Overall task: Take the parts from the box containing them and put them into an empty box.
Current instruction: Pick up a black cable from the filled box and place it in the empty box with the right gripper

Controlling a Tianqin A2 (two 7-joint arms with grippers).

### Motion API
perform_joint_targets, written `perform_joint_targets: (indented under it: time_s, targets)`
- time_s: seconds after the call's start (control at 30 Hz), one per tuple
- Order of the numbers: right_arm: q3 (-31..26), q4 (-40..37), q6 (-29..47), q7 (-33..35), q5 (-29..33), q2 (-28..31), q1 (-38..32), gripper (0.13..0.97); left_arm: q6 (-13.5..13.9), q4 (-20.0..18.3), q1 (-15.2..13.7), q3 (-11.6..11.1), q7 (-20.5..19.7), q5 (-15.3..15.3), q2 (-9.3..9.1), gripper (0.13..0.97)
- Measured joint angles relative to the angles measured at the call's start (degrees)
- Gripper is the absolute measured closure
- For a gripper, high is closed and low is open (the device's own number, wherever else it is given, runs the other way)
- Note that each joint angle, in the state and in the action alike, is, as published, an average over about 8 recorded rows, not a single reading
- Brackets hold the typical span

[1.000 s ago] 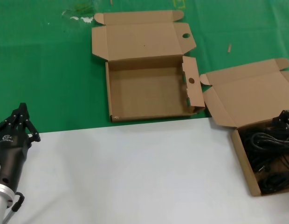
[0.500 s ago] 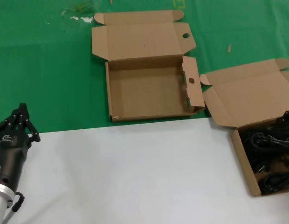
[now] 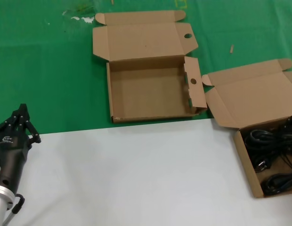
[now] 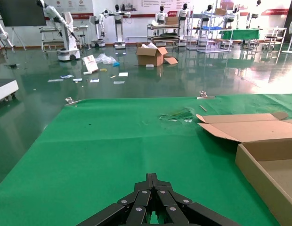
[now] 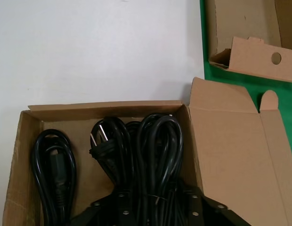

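My right end effector (image 5: 155, 207) sits low in the box of black cables (image 5: 158, 141), seemingly clamped on a bundle. My left end effector (image 3: 21, 123) hovers pinched together at the table's (image 3: 136, 179) edge.

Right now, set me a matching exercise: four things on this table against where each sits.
Things:
1. empty box
2. box of cables
3. left hand
4. black cables

Places:
A. at the table's right edge, lid open
B. over the white surface's left edge
C. on the green cloth, centre
D. inside the deeper box

Pairs: 1-C, 2-A, 3-B, 4-D
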State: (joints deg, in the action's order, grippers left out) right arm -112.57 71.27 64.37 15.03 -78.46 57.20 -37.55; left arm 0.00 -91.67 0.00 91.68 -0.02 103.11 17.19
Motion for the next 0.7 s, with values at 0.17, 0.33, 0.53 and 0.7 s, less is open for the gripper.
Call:
perform_joint_targets:
  time_s: [0.17, 0.33, 0.53, 0.7]
  targets:
    - [-0.1, -0.7, 0.0, -0.2, -0.1, -0.4, -0.3, 0.783, 0.0, 0.0, 0.0, 0.0, 0.0, 0.0, 0.00, 0.957]
    - [-0.2, -0.1, 0.8, -1.7, -0.1, -0.4, -0.9, 0.840, 0.0, 0.0, 0.0, 0.0, 0.0, 0.0, 0.00, 0.957]
    - [0.5, 5.0, 4.3, -7.9, -1.0, 2.2, -1.0, 0.862, 0.0, 0.0, 0.0, 0.0, 0.0, 0.0, 0.00, 0.957]
    - [1.8, 11.9, 8.3, -14.9, -3.0, 5.4, -1.4, 0.884, 0.0, 0.0, 0.0, 0.0, 0.0, 0.0, 0.00, 0.957]
